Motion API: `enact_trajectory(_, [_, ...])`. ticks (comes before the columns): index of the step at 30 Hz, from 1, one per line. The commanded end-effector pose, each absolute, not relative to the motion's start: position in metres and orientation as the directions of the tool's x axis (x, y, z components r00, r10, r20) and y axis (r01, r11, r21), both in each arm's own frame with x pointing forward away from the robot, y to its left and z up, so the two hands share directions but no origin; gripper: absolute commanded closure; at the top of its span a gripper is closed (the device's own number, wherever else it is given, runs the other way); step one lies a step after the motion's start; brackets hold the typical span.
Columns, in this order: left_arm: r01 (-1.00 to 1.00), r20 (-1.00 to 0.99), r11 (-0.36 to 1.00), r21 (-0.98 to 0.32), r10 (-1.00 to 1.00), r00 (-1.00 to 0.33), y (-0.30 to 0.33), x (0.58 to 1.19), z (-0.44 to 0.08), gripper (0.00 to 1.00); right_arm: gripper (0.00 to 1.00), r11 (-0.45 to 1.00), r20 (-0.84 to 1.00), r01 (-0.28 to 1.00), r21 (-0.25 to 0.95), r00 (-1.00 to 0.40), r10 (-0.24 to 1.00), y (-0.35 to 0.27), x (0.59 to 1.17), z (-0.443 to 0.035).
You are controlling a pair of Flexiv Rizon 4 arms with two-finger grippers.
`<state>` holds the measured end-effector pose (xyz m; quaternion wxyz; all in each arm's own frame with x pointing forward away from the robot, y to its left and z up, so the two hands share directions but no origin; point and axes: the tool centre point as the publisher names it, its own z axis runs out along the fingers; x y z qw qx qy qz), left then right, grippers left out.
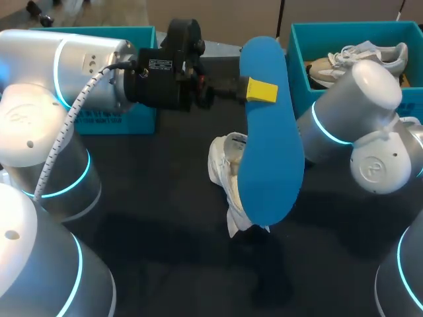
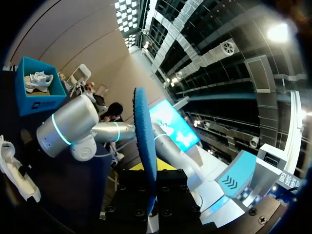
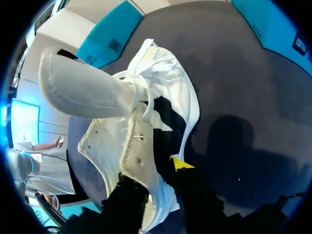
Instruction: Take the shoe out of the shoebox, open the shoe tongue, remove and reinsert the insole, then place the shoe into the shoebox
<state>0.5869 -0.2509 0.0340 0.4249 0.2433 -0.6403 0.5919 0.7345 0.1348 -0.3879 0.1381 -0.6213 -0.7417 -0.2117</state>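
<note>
Two arms at the insole step of the task. The left arm (image 1: 73, 72) enters from the left of the frame and reaches to the upper middle, where its jaws pinch a blue insole (image 1: 268, 152) near one end. The insole hangs upright in the centre of the frame, clear of the table (image 1: 145, 198). The left wrist view shows the same insole (image 2: 145, 141) edge-on, clamped between the two fingers. A white shoe (image 1: 225, 168) sits low at centre, partly hidden behind the insole; whether it rests on the table or is slightly lifted cannot be told. The right arm (image 1: 357, 99) enters from the right, and in the head view its jaws are hidden behind the insole. The right wrist view shows them pressed on the side wall of the shoe (image 3: 146, 126), with one yellow tip (image 3: 181, 163) showing beside that wall and the tongue (image 3: 83, 90) pulled well out ahead. A teal shoebox (image 1: 344, 28) stands at the upper right and holds a second shoe (image 1: 357, 56). Another teal box (image 1: 125, 122) stands at the upper left, behind the left arm. Stage, as judged: the insole is out and reinsertion has not yet begun. The next move calls for lowering the insole, one end first, into the shoe opening in line with the sole. Meanwhile the right jaws should hold the shoe steady, with the tongue clear of the opening. A skewed entry would likely fold the insole against the collar.
</note>
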Motion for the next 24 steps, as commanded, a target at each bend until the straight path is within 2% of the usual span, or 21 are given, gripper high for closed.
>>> enact_trajectory(1, [-0.815, 0.832, 0.179, -0.551, 0.192, -0.521, -0.253, 0.586, 0.033, 1.0, 0.0, 0.138, 0.484, 0.978, 0.156, -0.197, 0.853, 0.134, 0.731, -0.379])
enact_trajectory(15, [-0.815, 0.832, 0.179, -0.551, 0.192, -0.521, -0.253, 0.586, 0.033, 1.0, 0.0, 0.197, 0.499, 0.961, 0.196, -0.27, 0.824, 0.131, 0.726, -0.323])
enact_trajectory(18, [-0.815, 0.832, 0.179, -0.551, 0.192, -0.521, -0.253, 0.586, 0.033, 1.0, 0.0, 0.198, 0.506, 0.951, 0.237, -0.295, 0.811, 0.132, 0.729, -0.317])
enact_trajectory(24, [-0.815, 0.832, 0.179, -0.551, 0.192, -0.521, -0.253, 0.586, 0.033, 1.0, 0.0, 0.198, 0.506, 0.951, 0.237, -0.295, 0.811, 0.132, 0.729, -0.317])
